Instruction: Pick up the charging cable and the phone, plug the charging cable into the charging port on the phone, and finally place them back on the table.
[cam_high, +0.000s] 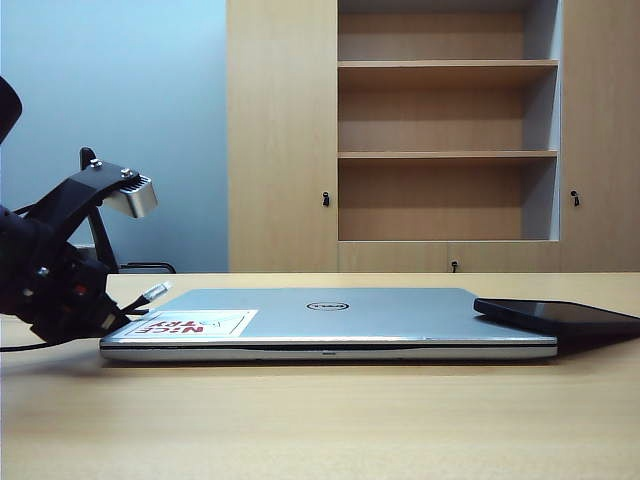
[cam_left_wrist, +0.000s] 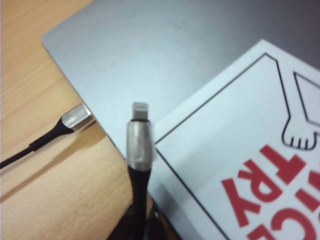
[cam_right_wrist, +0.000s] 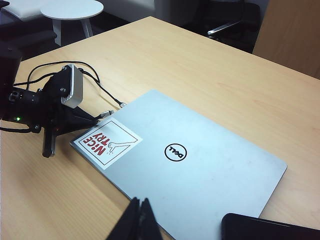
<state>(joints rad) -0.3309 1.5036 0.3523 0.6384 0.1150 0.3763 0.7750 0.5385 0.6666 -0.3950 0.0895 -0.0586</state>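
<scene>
Our left hand (cam_high: 125, 312) is clamped on the charging cable (cam_left_wrist: 139, 150) at the laptop's (cam_right_wrist: 200, 165) stickered corner; our right hand (cam_right_wrist: 140, 215), pinched together and empty, hovers near the phone (cam_high: 560, 317) on the laptop's opposite corner. Gripped low, the plug could tilt and miss the port.

Even, soft indoor light; faint shadow under laptop (cam_high: 330, 325); left wrist view blurred, perhaps too close.

Closed silver-grey Dell laptop (cam_high: 330, 322) lies flat, lid up. Red-and-white "NICE TRY" sticker (cam_high: 192, 324) on lid corner, black round logo (cam_right_wrist: 175, 151) at lid centre. Behind: pale wooden shelf cabinet (cam_high: 445, 135) with open shelves, blue wall (cam_high: 110, 100). Right wrist view: round white side table (cam_right_wrist: 72, 10), dark chair (cam_right_wrist: 230, 25) beyond.
</scene>
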